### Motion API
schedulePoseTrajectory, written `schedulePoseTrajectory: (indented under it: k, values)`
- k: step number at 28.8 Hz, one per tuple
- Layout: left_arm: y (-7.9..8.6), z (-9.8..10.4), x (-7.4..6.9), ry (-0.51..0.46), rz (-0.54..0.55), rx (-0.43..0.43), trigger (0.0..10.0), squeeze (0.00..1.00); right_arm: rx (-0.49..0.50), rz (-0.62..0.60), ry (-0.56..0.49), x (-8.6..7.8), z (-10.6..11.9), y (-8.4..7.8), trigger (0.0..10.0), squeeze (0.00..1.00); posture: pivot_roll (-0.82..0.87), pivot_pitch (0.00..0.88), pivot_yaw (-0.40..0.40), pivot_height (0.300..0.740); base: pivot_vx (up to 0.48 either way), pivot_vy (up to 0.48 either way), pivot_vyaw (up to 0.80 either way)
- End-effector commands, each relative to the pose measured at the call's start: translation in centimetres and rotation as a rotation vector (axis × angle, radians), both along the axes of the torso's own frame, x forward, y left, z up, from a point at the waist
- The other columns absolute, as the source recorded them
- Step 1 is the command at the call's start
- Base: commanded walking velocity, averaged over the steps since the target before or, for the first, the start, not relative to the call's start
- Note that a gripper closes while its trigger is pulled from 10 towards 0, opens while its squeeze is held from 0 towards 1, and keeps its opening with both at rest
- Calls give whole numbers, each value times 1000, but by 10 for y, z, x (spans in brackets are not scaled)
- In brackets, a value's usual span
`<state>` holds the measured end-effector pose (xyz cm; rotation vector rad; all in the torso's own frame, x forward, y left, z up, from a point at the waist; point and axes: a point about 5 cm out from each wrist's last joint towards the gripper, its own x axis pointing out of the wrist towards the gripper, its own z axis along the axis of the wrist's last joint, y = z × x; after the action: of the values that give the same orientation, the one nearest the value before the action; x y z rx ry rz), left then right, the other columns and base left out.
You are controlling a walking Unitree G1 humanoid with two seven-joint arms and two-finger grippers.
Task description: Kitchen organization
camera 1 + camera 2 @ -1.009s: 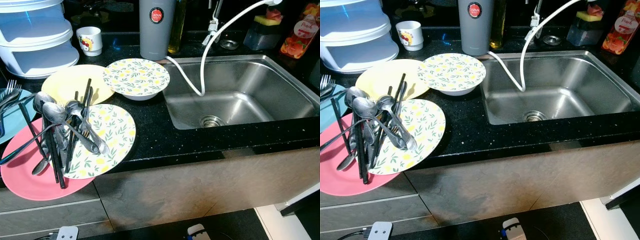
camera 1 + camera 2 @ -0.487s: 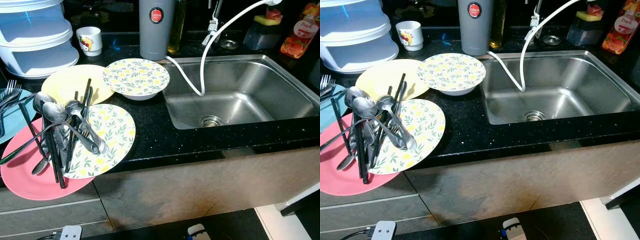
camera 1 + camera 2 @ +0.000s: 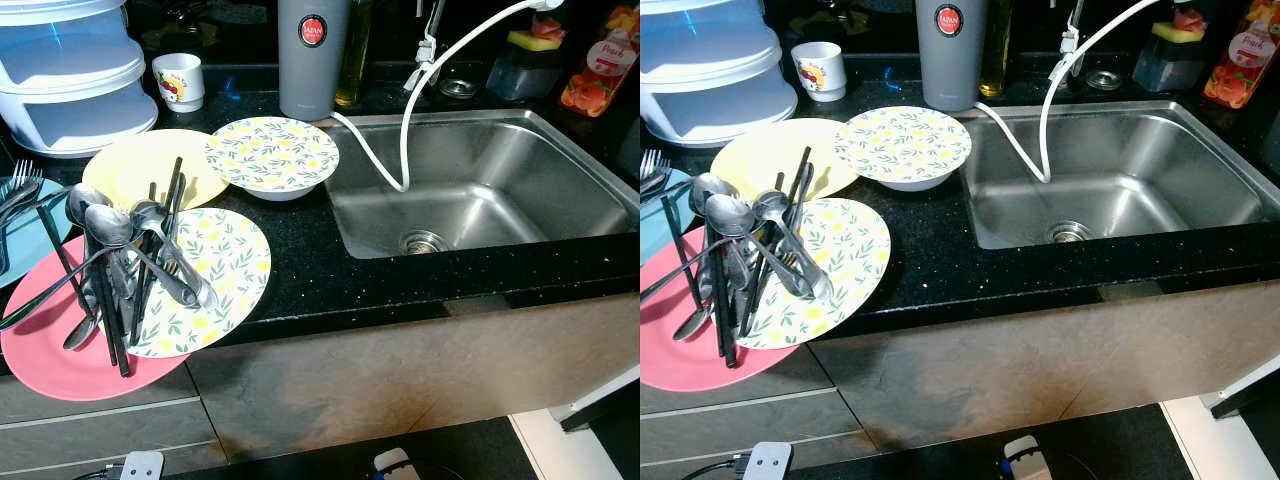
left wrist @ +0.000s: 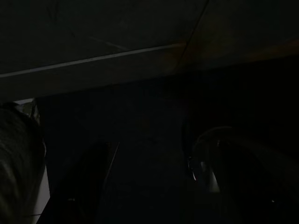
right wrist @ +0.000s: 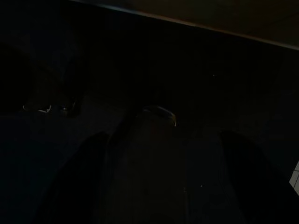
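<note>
Both arms hang idle below the table edge; the left pincer and right pincer sit in near-dark wrist views, two fingers of each faintly outlined with a gap between them, so you can read both as spread and holding nothing.

Task's things lie at the near left of the black table: a pink plate juts past the near edge, a lemon-print plate rests partly on it, a yellow plate lies just beyond, and a lemon-print bowl overlaps that one beside the sink.

Risks, as I judge them:
- cutlery lies in a loose heap across the pink and lemon-print plates; lift either plate first and spoons and chopsticks likely slide to the floor;
- the pink plate's overhang means a downward nudge could tip the whole pile;
- the white hose droops into the sink; a reaching arm could snag it.

Writing: the grey flask carries a red round badge, text too small to read; the orange pouch at far right seems to read "Peach"; the white mug shows a red picture, no legible words.
</note>
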<state>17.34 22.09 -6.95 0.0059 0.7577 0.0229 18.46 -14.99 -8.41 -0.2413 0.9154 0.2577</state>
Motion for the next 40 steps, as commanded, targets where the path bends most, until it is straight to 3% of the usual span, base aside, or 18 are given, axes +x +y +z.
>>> schedulePoseTrajectory:
  k: [1, 11, 25, 40]
  values:
    - [-2, -7, -12, 40, 13, -14, 10000, 0, 2, 15, 72, -19, -9, 0, 10000, 0, 82, 191, 10, 740, 0, 0, 0]
    - [-4, -4, -3, 16, 0, -23, 10000, 0, 8, 20, 58, -14, -7, 2, 10000, 0, 85, 185, 12, 740, 0, 0, 0]
    - [-2, -7, -12, 44, 8, -19, 10000, 0, 0, 27, 68, -18, -9, 2, 10000, 0, 90, 198, 10, 740, 0, 0, 0]
    - [-2, -5, -5, 31, 15, -26, 10000, 0, 16, 24, 59, -13, -7, 6, 10000, 0, 96, 194, 7, 740, 0, 0, 0]
